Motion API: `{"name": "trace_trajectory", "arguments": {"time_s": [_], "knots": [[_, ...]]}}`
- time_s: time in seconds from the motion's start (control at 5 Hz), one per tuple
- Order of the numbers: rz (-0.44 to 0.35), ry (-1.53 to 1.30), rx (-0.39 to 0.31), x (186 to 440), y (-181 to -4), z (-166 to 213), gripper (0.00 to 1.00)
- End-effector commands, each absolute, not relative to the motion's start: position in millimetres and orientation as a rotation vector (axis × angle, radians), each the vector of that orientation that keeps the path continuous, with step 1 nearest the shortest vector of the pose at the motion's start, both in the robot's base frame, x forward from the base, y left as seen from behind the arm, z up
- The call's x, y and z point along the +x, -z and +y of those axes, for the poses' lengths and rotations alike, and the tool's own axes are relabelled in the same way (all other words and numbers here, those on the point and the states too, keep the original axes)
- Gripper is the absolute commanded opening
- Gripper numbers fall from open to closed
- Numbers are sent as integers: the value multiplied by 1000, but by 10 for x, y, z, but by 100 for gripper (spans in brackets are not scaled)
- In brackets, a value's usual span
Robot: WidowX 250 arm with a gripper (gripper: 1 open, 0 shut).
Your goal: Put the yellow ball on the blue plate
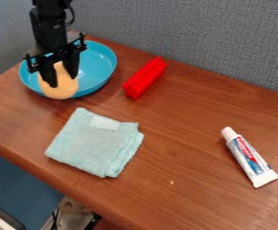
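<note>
The blue plate sits at the back left of the wooden table. The yellow ball rests at the plate's front left part, partly hidden by the gripper. My black gripper comes down from above, its fingers on either side of the ball, shut on it. The ball appears to touch the plate's inner surface, though the contact is partly hidden.
A red block lies just right of the plate. A pale teal folded cloth lies in the middle front. A toothpaste tube lies at the right. The table's front edge runs diagonally at lower left.
</note>
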State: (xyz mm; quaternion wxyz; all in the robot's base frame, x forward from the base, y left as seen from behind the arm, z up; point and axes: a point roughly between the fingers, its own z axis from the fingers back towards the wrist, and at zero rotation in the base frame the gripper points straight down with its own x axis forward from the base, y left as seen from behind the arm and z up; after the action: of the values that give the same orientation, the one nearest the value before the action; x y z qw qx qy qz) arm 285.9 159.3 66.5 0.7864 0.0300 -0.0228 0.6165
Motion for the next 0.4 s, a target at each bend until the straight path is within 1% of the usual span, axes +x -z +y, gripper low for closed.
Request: {"name": "trace_trajectory", "arguments": {"time_s": [0.0, 0.2], "knots": [[-64, -1329, 64, 2857, -693, 1615, 0], [-64, -1328, 64, 2857, -681, 1611, 0]]}}
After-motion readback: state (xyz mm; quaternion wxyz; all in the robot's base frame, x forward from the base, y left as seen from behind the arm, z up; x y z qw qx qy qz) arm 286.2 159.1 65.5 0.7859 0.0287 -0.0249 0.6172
